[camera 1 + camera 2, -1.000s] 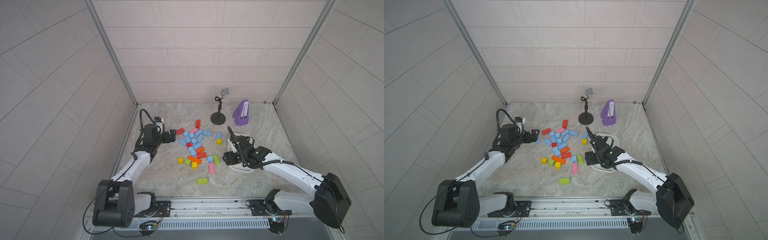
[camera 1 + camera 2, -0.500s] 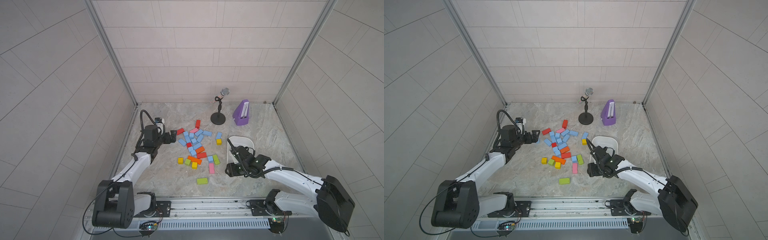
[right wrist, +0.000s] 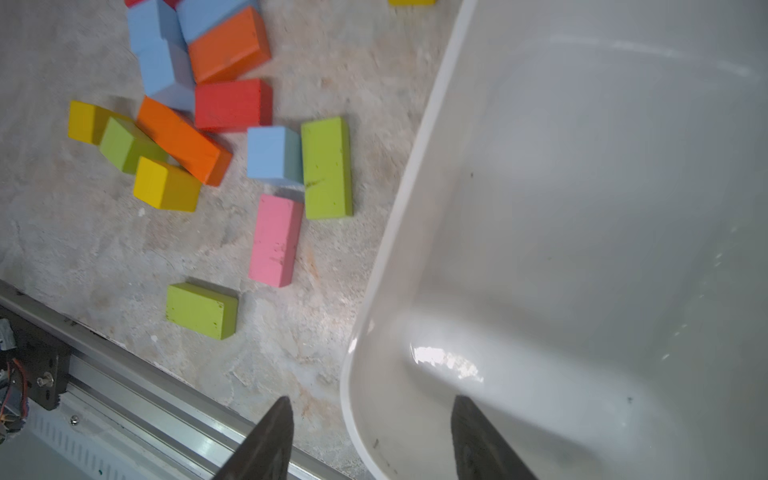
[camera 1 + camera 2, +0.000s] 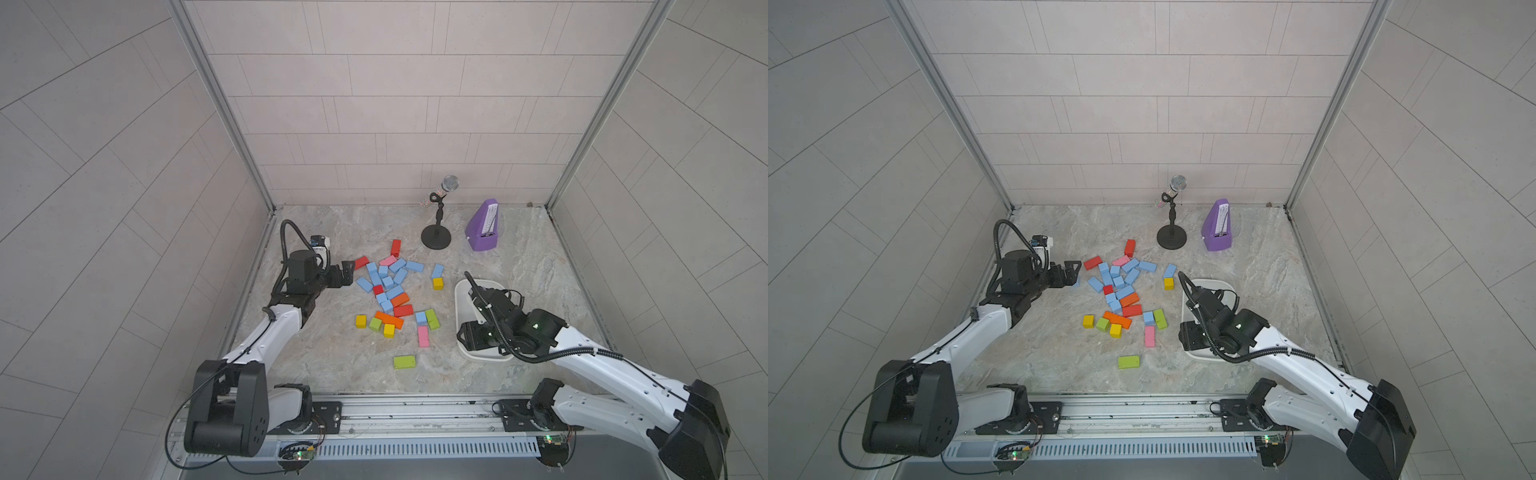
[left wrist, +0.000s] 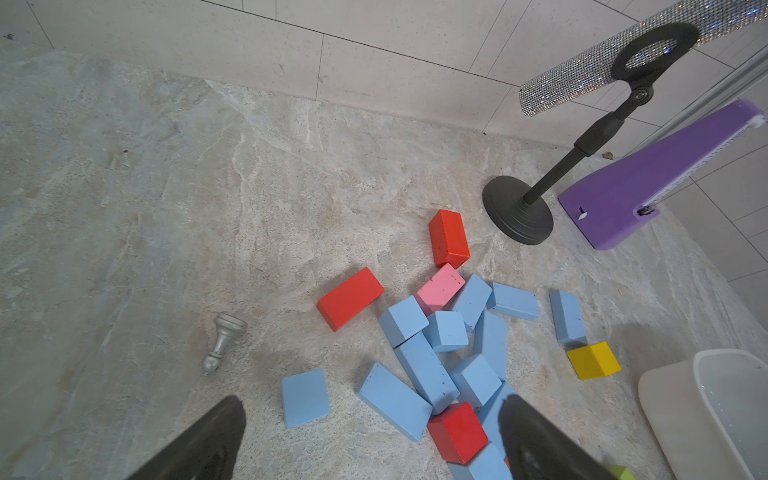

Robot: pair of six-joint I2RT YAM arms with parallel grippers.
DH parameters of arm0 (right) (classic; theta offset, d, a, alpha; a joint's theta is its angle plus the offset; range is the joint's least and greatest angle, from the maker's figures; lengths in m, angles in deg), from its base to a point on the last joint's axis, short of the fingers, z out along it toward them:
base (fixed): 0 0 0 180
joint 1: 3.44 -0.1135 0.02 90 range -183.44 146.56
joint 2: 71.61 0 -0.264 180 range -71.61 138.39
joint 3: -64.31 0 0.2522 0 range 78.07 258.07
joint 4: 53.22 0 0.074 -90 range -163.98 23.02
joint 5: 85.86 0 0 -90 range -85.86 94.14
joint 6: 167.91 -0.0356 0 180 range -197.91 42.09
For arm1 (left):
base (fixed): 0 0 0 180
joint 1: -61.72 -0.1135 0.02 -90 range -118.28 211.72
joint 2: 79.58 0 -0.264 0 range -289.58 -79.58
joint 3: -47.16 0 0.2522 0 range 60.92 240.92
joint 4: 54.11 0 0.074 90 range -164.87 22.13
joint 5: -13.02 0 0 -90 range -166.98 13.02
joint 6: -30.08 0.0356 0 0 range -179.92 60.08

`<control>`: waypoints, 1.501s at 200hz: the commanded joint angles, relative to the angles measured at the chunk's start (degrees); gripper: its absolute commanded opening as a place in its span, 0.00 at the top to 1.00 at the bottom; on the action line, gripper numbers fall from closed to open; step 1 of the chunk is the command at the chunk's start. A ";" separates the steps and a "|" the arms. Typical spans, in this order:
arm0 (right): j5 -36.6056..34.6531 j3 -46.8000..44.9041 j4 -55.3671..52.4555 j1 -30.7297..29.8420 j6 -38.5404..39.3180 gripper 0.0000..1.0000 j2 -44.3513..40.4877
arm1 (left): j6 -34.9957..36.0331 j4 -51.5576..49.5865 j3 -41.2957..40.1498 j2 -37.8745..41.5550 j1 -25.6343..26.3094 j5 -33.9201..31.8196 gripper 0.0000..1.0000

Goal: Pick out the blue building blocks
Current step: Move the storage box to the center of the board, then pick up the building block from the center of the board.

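Straddling tub rim, right hand possibly gripping, blue building blocks scattered

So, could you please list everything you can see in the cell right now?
blue building blocks: about fifteen, sky blue, mostly clustered mid-table
red blocks: four, red, in and around cluster
orange blocks: two, orange, cluster's near side
yellow blocks: three, yellow, scattered
green blocks: three, green, near side
pink blocks: two, pink, apart
tub: one, white, right of blocks
microphone on stand: one, silver and black, back
metronome: one, purple, back right
chess pawn: one, silver, lying flat
left tool: one, black, open beside cluster
right tool: one, black, open astride tub rim
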 commanded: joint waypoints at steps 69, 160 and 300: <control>-6.00 31.92 3.37 5.43 11.68 0.43 36.96 | 1.99 -2.30 1.61 1.13 0.16 0.13 0.00; -10.97 48.66 1.34 10.84 10.24 0.46 59.92 | 3.59 -4.62 2.66 -0.87 0.01 -1.19 0.00; -9.02 51.35 2.85 13.77 8.53 0.48 67.16 | 3.05 -4.80 3.11 -4.74 0.07 0.71 0.00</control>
